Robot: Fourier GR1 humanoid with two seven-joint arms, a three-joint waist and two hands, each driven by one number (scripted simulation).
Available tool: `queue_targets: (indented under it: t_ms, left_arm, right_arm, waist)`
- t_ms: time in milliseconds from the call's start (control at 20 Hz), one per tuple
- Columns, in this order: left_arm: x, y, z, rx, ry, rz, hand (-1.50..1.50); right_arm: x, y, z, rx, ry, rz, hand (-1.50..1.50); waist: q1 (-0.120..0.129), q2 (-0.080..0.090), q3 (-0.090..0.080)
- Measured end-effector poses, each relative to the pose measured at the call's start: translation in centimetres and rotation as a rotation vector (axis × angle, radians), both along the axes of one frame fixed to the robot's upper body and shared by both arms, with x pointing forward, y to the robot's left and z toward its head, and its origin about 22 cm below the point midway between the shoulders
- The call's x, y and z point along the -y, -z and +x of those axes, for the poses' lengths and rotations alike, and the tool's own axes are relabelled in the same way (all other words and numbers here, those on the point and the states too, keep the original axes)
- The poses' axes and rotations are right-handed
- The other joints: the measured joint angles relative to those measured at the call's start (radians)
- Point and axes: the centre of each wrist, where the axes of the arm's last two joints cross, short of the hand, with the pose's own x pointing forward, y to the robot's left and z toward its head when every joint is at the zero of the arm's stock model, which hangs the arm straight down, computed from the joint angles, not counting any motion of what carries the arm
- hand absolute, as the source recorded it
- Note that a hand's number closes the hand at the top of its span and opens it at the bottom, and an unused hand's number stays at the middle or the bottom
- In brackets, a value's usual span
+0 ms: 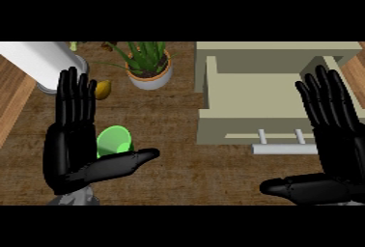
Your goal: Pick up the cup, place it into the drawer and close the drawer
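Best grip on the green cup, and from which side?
Wrap the cup around its side wall with the left robot hand, coming from its left. It appears upright, its mouth partly towards the camera, and that open hand already sits beside it.

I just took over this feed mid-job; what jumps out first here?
Two big black hands fill the front, fingers straight up: the left hand at the left, the right hand at the right. A bright green cup stands beside the left hand's palm. The pale drawer stands open at the upper right, with nothing visible inside.
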Motion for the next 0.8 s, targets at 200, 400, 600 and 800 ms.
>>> queue_targets:
  t_ms: [200,400,600,800]
  left_arm:
    - [-0.1,0.8,0.2,-0.011,-0.011,0.001,-1.50]
    - [-0.2,1.7,0.2,-0.030,-0.028,-0.003,-1.50]
    - [-1.0,2.5,0.1,-0.058,-0.050,-0.008,-1.50]
    - [-1.1,3.8,-0.4,-0.096,-0.064,-0.012,-1.50]
  right_arm:
    - [-0.1,0.1,0.1,0.005,0.003,0.004,-1.50]
    - [0.0,0.2,0.0,0.012,0.008,0.007,-1.50]
    - [-0.1,0.5,-0.1,0.015,0.013,-0.001,-1.50]
    - [0.1,0.0,0.2,0.019,0.012,-0.001,-1.50]
  waist:
    - [0.000,0.000,0.000]
    - [0.000,0.000,0.000]
    - [0.001,0.000,0.000]
    - [0.001,0.000,0.000]
